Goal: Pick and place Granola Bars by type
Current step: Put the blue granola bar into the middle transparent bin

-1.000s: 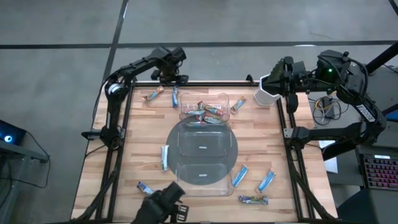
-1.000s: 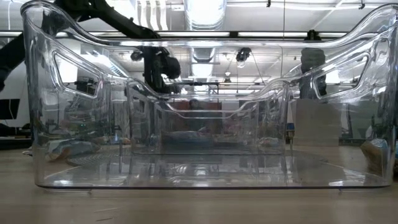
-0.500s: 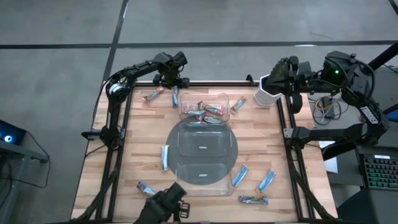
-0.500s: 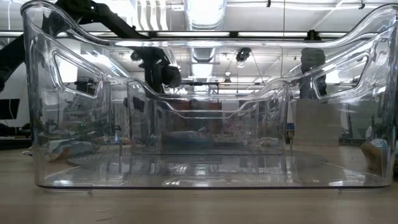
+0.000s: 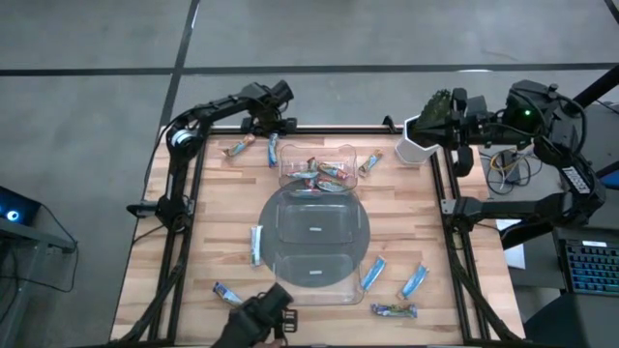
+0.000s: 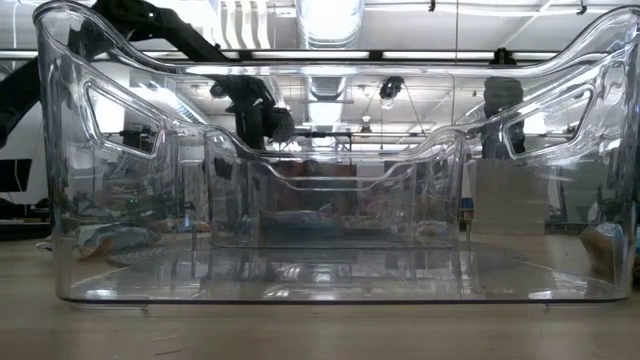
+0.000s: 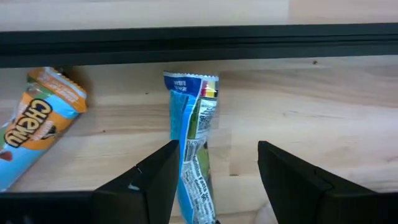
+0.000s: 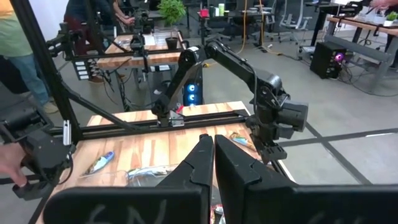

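a pale wooden slatted bench point(image 5: 213, 213) with a black metal frame stands on a grey concrete floor, and a clear plastic compartment tray point(image 5: 318, 232) sits at its middle. slim foil-wrapped granola bars point(image 5: 323, 174) lie heaped in the tray's far compartment, others scattered flat on the wood around it. the left tool point(image 7: 214, 180) hangs at the far left corner with its dark fingers half open, nothing held. under it lies a light blue granola bar point(image 7: 194, 143), crinkled and glossy, its long axis running between the two fingers, its crimped end toward the black frame rail; in the high view this bar point(image 5: 272, 150) points across the bench's depth. just beside it an orange-and-blue granola bar point(image 7: 34, 127) lies tilted, apart from the tool. the right tool point(image 8: 214, 165) waits off the far right corner near a white cup point(image 5: 416, 145), its fingers pressed together and empty.
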### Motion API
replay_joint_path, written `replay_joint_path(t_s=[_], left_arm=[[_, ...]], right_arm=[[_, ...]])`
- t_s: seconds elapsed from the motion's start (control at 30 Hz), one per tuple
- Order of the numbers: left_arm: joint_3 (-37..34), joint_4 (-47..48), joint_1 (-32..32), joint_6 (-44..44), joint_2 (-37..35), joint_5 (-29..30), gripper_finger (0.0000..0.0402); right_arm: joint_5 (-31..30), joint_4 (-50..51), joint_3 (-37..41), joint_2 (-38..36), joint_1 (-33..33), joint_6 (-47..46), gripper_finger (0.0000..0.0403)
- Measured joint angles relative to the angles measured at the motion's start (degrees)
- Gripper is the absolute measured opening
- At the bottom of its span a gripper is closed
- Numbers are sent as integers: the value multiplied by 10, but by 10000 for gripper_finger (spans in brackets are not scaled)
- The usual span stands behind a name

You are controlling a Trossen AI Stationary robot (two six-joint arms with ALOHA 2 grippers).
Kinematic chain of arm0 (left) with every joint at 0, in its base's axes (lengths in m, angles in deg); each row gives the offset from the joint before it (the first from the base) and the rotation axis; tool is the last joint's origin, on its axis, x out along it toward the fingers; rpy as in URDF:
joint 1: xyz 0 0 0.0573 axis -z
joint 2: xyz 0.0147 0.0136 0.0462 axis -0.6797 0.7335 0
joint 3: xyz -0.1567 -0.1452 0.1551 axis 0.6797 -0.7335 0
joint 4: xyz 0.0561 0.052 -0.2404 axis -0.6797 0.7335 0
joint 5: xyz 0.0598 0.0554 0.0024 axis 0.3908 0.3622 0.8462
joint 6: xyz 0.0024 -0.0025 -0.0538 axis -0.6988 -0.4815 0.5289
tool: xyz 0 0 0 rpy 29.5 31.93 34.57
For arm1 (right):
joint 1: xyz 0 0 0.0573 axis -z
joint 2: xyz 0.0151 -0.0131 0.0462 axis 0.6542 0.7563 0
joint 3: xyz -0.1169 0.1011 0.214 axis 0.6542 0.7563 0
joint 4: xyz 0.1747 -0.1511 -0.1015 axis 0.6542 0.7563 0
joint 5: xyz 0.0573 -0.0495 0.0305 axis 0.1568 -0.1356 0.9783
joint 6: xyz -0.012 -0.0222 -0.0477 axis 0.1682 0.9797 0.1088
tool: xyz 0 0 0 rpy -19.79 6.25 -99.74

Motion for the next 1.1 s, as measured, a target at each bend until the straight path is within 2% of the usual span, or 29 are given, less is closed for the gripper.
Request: replay_joint_path(t_s=[0.23,0.5,1.1], left_arm=[[0,-1,5,4,9,36,198],[-12,-13,5,7,20,39,197],[-84,-61,6,13,20,38,196]], right_arm=[[0,3,0,-7,0,0,8],[0,4,0,-20,0,-3,8],[-4,4,0,-29,0,-24,8]])
